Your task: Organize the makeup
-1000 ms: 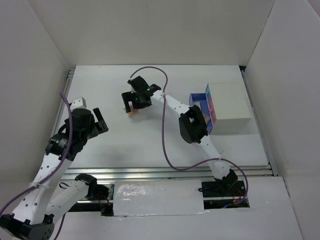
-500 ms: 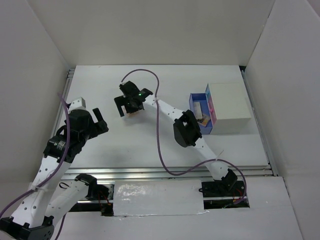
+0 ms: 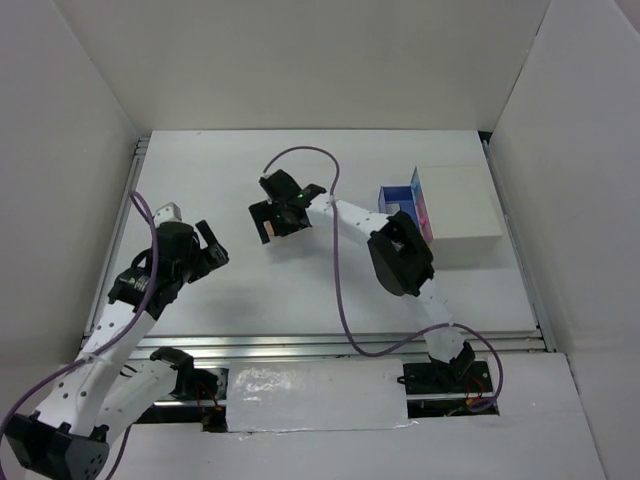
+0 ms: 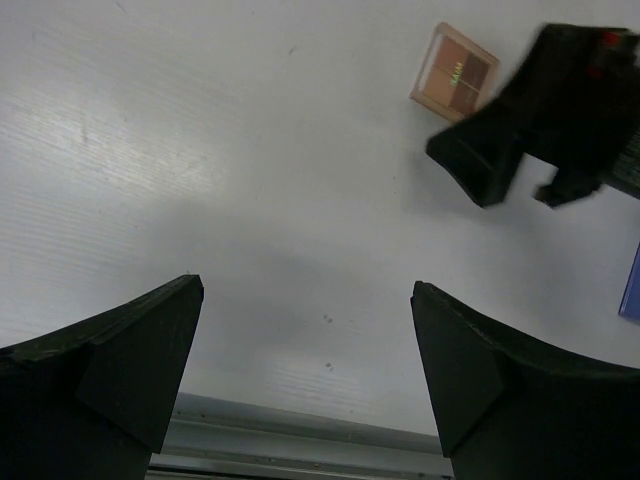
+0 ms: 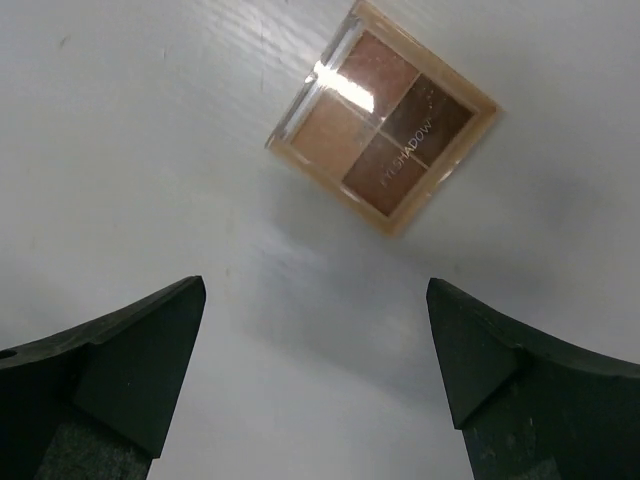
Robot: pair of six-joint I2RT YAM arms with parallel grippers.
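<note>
One piece of the makeup shows clearly: a flat square eyeshadow palette point(image 5: 385, 130) with several brown and tan pans, lying on the white table. It also shows as a pinkish corner point(image 3: 267, 232) under my right gripper point(image 3: 278, 213) in the top view, and as the palette point(image 4: 455, 72) in the left wrist view. The right gripper point(image 5: 315, 285) hovers open just short of the palette, with nothing between its fingers. My left gripper point(image 3: 210, 250) is open over bare table at the left, its jaws point(image 4: 308, 288) empty. The other makeup is partly in view in the blue drawer.
A white box point(image 3: 460, 205) stands at the right, its blue drawer point(image 3: 398, 200) pulled open toward the middle and partly covered by the right arm. White walls close in the table on three sides. A metal rail point(image 4: 300, 440) runs along the near edge.
The right gripper swung left over the palette, then came back right and a little nearer. The left arm shifted slightly right and toward the near edge. Both grippers stayed open.
</note>
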